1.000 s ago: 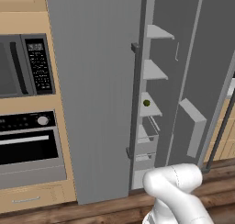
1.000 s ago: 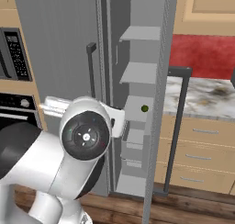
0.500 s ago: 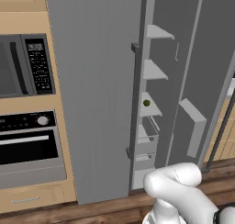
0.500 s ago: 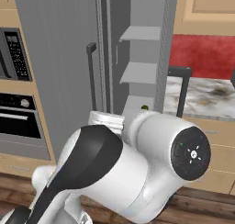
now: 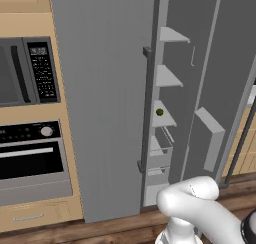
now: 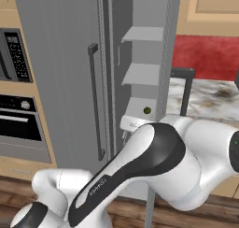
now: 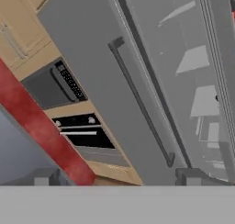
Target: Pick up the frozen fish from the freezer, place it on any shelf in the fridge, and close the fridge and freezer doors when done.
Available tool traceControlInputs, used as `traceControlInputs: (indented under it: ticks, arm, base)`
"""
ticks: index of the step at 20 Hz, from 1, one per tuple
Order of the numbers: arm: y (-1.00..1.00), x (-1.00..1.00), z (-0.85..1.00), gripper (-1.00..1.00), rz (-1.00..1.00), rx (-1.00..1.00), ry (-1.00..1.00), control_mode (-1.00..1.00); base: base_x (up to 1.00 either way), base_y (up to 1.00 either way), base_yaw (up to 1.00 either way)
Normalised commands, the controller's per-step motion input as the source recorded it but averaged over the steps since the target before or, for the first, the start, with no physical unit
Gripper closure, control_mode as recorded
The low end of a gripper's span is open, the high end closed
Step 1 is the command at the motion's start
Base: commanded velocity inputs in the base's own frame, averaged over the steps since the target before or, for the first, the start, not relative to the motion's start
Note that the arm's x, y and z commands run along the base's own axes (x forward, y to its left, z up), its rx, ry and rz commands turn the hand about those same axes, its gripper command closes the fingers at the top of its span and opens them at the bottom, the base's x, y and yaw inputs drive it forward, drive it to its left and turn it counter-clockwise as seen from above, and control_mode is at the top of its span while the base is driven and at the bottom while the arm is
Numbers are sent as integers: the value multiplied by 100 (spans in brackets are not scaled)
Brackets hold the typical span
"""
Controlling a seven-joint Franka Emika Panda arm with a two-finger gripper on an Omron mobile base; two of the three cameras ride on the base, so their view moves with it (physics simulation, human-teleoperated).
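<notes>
gripper (image 7: pixel 117 176): jaws wide, nothing held | freezer (image 5: pixel 172 108): door ajar | green ball (image 5: pixel 159 112): third shelf, near middle | fridge door (image 5: pixel 102 88): closed | oven (image 5: pixel 31 155): left

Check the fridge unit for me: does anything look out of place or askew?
Nothing spilled or askew. The freezer stands open, its door swung aside; the wide fridge door is shut. A small green ball sits on one freezer shelf.
</notes>
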Motion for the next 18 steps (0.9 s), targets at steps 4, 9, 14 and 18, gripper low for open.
traceControlInputs:
  ticks: [4,9,14,18]
  arm:
    - [-1,36,-66,-100,2,22,-3,-100]
    - [-42,66,-5,-100,0,2,-8,-100]
    - [-53,53,-2,-100,0,0,-2,-100]
    - [-54,55,-7,-100,0,0,0,-100]
  base:
    - [0,0,0]
    - [0,0,0]
    - [0,0,0]
    - [0,0,0]
